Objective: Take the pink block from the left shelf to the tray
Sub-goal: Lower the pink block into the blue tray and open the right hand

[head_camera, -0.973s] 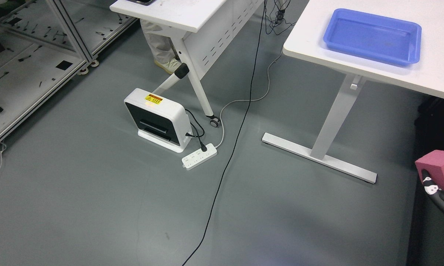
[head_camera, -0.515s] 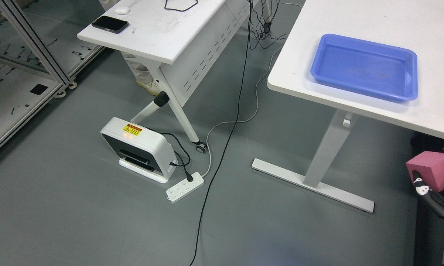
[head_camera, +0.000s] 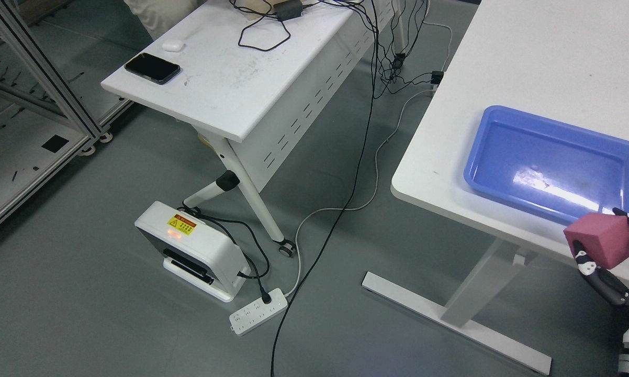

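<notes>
Block: the dull-pink foam cube (head_camera: 601, 239) between my fingers is one flat colour, darker on its shaded faces.
My right hand (head_camera: 610, 262): black fingers with white joints.
Tray: the translucent blue plastic tray (head_camera: 552, 163) at 12 o'clock from the cube carries white glare.
Table: plain white tabletop (head_camera: 513, 68).
Floor: grey floor (head_camera: 84, 293).
Box: white floor unit (head_camera: 194, 250) with a black front and a yellow-red label.

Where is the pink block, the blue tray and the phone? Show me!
pink block (head_camera: 601, 241), head view, on its front face, held in the right robot hand.
blue tray (head_camera: 481, 163), head view, on its left wall.
phone (head_camera: 152, 68), head view, middle of its dark screen.
</notes>
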